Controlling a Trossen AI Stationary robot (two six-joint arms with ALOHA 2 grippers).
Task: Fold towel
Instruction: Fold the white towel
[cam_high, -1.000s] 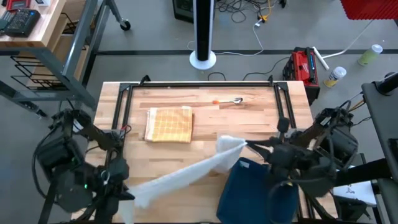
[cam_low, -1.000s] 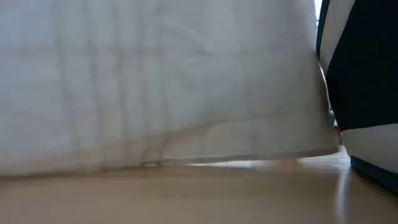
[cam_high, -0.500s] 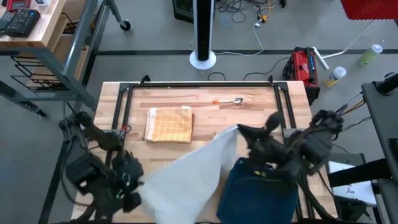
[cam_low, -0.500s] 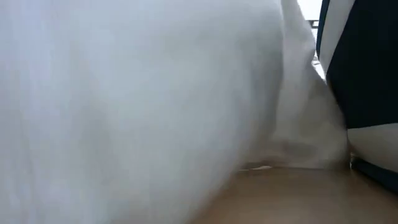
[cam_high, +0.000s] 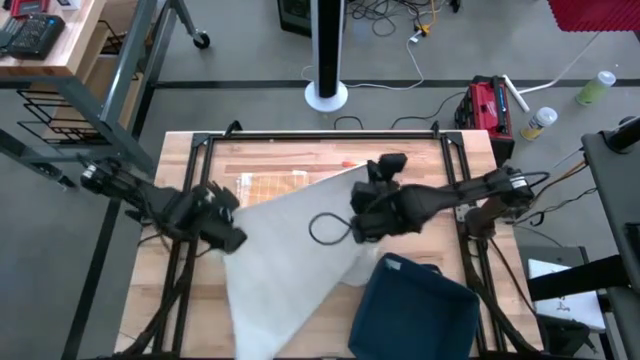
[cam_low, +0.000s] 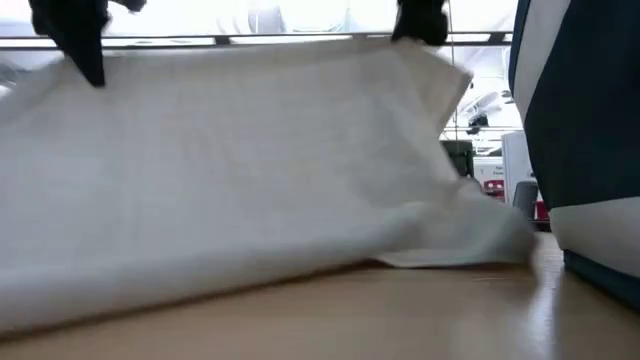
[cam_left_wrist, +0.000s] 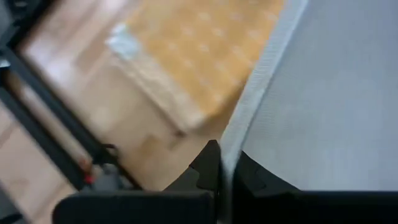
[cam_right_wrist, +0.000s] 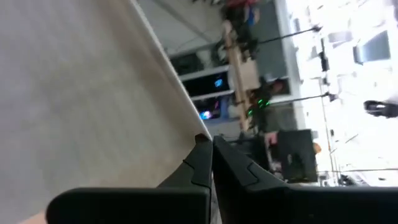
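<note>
Pincer left (cam_left_wrist: 221, 163) pinches towel (cam_high: 290, 250) edge; yellow cloth (cam_left_wrist: 205, 50) beyond.

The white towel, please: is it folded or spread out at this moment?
Spread out: the white towel hangs stretched between the left gripper and right gripper.

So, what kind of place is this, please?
Probably a robotics lab or workshop. The wooden worktable stands on a bare concrete floor with loose cables, a red toolbox sits beside it, and another workbench with equipment stands at the far left.
</note>
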